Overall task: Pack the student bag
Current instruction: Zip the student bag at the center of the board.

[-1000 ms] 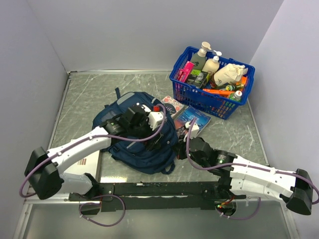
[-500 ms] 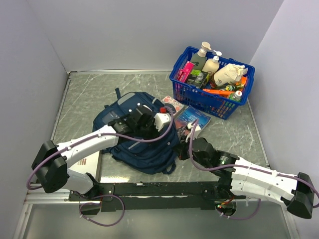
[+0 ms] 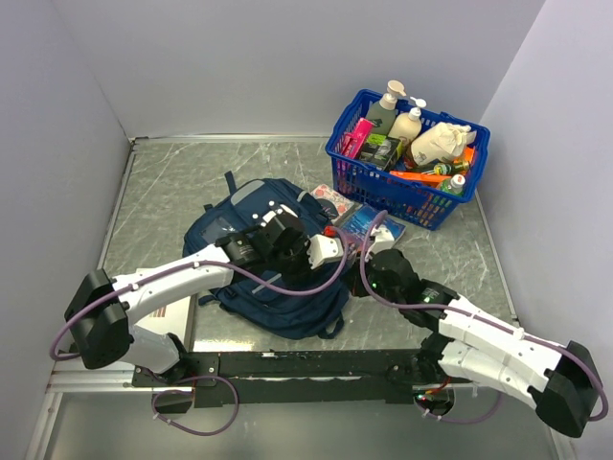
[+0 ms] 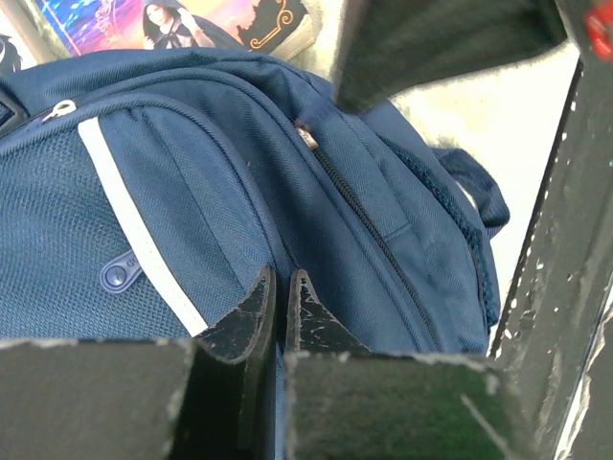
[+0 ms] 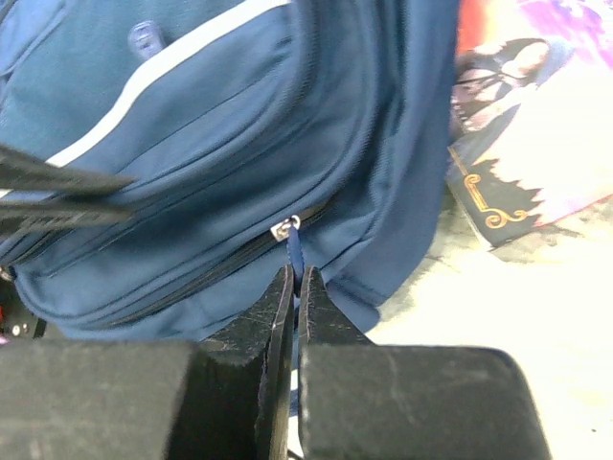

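Navy fabric: the student bag [image 3: 287,311] is woven cloth with mesh panels and a pale trim stripe [image 4: 134,220]; soft, it will likely sag and fold rather than hold a shape.
Position: it lies flat on the grey counter [image 3: 172,182], front pockets upward, ahead of both arm bases and left of centre.
Neighbours: illustrated books [image 3: 378,225] lie touching or just beside its right edge; a blue plastic basket [image 3: 407,206] of bottles and packets stands close by at the back right.
Left fingers [image 4: 251,316]: closed tip to tip and pressed onto the front panel beside the trim; whether a fold of cloth is caught between them cannot be told.
Right fingers [image 5: 273,316]: closed on the blue zip pull [image 5: 293,247] that hangs from the metal slider [image 5: 283,228] on the bag's right flank.
Weight: probably light and slack, with little inside to judge by its flat lie.
Grip surface: the weave is not slippery, yet a pinch of loose cloth will stretch before the bag follows.
Where to hold: the pull tab for opening; a seam or the panel edge for bracing.
Risk: a pull along the zip, with no firm hold on the panel, may drag the whole bag across the counter.
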Available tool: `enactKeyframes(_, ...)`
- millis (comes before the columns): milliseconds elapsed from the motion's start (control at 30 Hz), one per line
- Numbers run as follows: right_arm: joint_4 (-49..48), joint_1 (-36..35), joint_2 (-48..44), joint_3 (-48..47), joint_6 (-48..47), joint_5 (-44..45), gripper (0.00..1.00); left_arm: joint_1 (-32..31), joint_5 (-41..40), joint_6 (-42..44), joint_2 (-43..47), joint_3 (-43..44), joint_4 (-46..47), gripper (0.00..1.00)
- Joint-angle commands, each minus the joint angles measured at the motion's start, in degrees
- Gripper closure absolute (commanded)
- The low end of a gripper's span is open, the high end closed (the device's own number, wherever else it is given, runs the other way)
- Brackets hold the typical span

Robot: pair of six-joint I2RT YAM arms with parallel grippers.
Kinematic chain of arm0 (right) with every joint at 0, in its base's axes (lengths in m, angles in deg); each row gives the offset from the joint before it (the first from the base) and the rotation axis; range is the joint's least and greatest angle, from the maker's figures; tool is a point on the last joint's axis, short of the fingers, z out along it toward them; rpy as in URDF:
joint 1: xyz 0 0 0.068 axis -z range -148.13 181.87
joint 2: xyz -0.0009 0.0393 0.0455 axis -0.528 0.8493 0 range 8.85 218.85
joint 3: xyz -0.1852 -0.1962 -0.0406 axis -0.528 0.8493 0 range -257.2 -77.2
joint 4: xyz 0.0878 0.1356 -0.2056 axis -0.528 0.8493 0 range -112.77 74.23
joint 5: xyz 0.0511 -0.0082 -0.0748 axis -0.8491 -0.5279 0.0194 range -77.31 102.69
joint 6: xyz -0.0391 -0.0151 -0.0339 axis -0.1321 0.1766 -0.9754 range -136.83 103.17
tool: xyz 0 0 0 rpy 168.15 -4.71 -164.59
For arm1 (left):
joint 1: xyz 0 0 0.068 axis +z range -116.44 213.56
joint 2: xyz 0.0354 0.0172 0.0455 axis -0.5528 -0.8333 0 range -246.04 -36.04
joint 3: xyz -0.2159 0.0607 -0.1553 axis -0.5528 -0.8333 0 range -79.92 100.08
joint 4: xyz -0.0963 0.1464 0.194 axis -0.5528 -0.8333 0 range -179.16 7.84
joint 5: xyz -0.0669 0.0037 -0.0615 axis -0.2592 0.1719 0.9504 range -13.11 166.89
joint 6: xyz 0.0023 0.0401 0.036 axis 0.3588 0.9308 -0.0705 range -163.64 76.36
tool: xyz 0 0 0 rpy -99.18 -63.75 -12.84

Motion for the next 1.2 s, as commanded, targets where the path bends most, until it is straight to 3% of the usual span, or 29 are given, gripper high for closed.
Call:
enactKeyframes(0,-1.77,5.36,0.05,-2.42,-3.37,2.78,1.0,-2.56,11.63,3.65,4.48,0.34,-3.06,0.99)
enactKeyframes(233,-0.98,10.45,-1.81,-5.14,-6.45,2.08,1.0,-3.18,13.3,7.25,6.77,-2.39,-4.64,0.99)
enactKeyframes(533,-6.77,15.99,5.75,-7.69,-8.38,-1.44,1.0,-4.59,21.65,16.31,7.47,0.42,-12.47,0.99)
enactKeyframes(900,-11.44,21.44,11.99,-9.01,-6.81,-5.31,1.0,-4.67,23.85,21.58,8.97,0.86,-16.77,0.99)
enactKeyframes(1033,-12.15,22.76,15.24,-10.68,-4.7,-2.68,1.0,-4.67,24.47,22.11,8.62,2.0,-17.65,0.99)
enactKeyframes(1167,-11.53,23.12,10.87,-8.41,-3.38,2.07,1.0,-4.67,24.3,21.59,8.79,0.69,-17.31,0.99)
